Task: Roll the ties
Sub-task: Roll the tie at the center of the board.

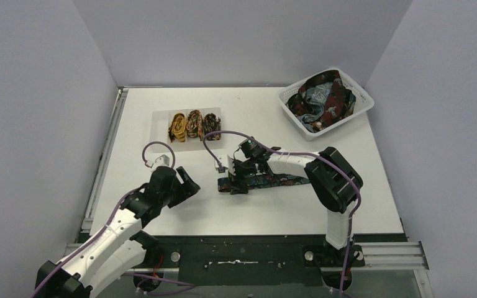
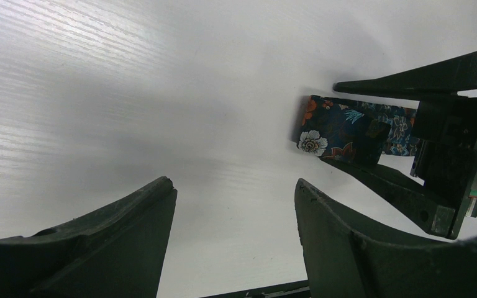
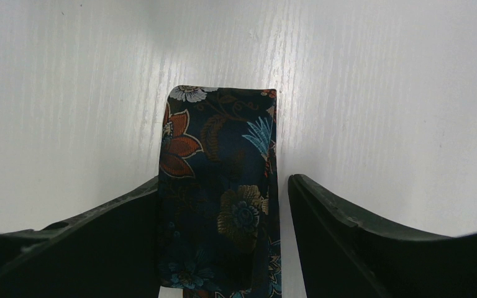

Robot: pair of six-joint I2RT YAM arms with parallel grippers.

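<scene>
1. Navy tie [image 1: 273, 180]: dark fabric strip with a floral print in orange, white, teal and gold. It lies flat on the table [image 1: 254, 112] with its left end folded back over itself, near the front centre, running left to right. Its squared left end [image 2: 330, 127] rests on the bare surface. The right wrist view shows the same end [image 3: 217, 136] pointing away from the camera.

2. Right gripper [image 1: 233, 179]: low over the left end of the navy tie. Its jaws are spread, one finger on each side of the strip [image 3: 223, 183]. One finger sits against the tie's edge, and a strip of bare table shows between the other finger and the cloth. It is not pinching the tie.

3. Left gripper [image 1: 189, 184]: near the front of the table, just left of the navy tie's end and apart from it. Its jaws are spread wide with only bare table between them [image 2: 235, 186].

4. Rolled ties [image 1: 194, 123]: three compact coils in mustard and brown prints. They stand side by side in a row in a clear plastic box, left of centre toward the back.

5. Basket [image 1: 360, 102]: white plastic lattice, at the back right corner of the table. It holds a heap of loose ties [image 1: 323, 99] in dark, red and teal prints.
</scene>
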